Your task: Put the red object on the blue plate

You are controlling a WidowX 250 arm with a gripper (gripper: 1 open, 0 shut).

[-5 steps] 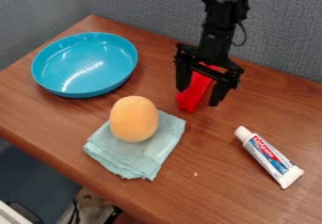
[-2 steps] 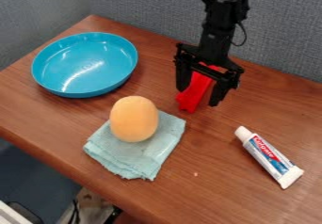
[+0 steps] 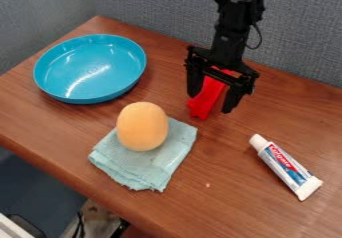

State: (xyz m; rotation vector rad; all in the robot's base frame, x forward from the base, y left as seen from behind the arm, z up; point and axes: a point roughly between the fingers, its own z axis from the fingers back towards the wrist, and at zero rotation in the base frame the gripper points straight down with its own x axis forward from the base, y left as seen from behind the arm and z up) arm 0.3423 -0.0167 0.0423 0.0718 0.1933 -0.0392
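The red object (image 3: 205, 100), a bright red block, stands on the wooden table right of center. My gripper (image 3: 217, 90) hangs straight down over it, open, with one black finger on each side of the block; its upper part is hidden between the fingers. Whether the pads touch the block I cannot tell. The blue plate (image 3: 90, 68), a glossy turquoise dish, rests empty at the table's back left, well apart from the gripper.
An orange ball (image 3: 142, 126) lies on a pale teal folded cloth (image 3: 144, 153) in front of the block. A white toothpaste tube (image 3: 286, 165) lies at the front right. The table's edge runs along the front and left.
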